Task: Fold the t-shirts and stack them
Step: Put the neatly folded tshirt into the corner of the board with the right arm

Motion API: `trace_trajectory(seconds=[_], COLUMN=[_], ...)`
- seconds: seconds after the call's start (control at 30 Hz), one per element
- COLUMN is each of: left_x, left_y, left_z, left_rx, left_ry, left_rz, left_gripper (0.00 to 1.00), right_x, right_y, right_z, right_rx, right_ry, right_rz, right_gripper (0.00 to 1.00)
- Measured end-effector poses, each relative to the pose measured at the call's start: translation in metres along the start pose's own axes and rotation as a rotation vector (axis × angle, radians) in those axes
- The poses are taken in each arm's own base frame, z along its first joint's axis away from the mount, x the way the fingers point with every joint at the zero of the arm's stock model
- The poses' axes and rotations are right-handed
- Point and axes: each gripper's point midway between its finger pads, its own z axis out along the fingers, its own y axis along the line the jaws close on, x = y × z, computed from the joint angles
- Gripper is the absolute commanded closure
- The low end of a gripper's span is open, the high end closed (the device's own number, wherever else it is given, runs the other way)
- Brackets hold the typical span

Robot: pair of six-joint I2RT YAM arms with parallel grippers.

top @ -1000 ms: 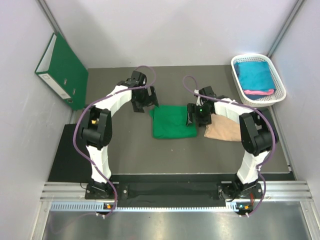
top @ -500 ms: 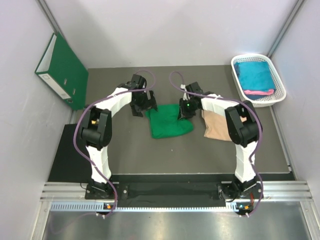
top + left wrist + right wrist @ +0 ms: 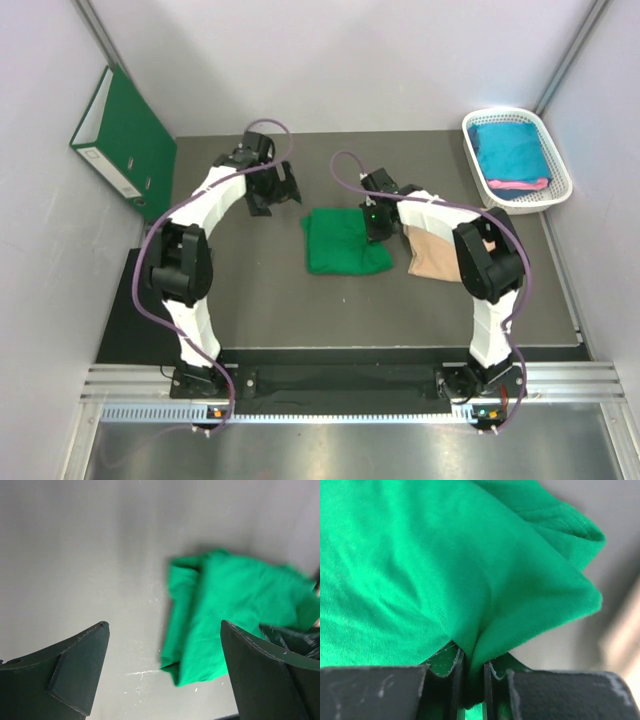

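Observation:
A bright green t-shirt [image 3: 345, 242] lies folded in the middle of the dark table. My right gripper [image 3: 375, 222] sits at its right edge and is shut on a pinched fold of the green cloth [image 3: 470, 665]. A pale peach t-shirt [image 3: 440, 256] lies folded just right of it, partly under the right arm. My left gripper [image 3: 270, 190] hangs open up and to the left of the green t-shirt [image 3: 235, 615], apart from it, with bare table between its fingers [image 3: 75, 675].
A white basket [image 3: 553, 150] at the back right holds a teal t-shirt [image 3: 508, 148] and a pink one [image 3: 520, 184]. A dark green binder [image 3: 125, 140] leans on the left wall. Walls close in the table on three sides.
My right gripper slid left onto the green t-shirt's right edge and shut on it. My left gripper drew back up and left, away from the shirt's corner.

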Motion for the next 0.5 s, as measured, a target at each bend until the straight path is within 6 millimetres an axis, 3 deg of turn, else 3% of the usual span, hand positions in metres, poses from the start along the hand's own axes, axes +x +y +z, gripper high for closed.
trace_trajectory(seconds=[0.13,0.23,0.5], left_x=[-0.033,-0.046,-0.036], left_y=[0.004,0.006,0.006], left_z=[-0.029,-0.037,-0.022], left_rx=[0.018,0.026,0.033], left_ry=[-0.104,-0.14,-0.09], left_rz=[-0.023,-0.027,-0.021], left_gripper=[0.03,0.03,0.03], right_x=[0.009,0.008,-0.011], right_y=[-0.024,-0.033,-0.035], right_z=[-0.024,-0.042,-0.093], right_rx=[0.107,0.153,0.172], right_ry=[0.027,0.015,-0.065], right_rz=[-0.023,-0.03,-0.047], right_gripper=[1.0,1.0,1.0])
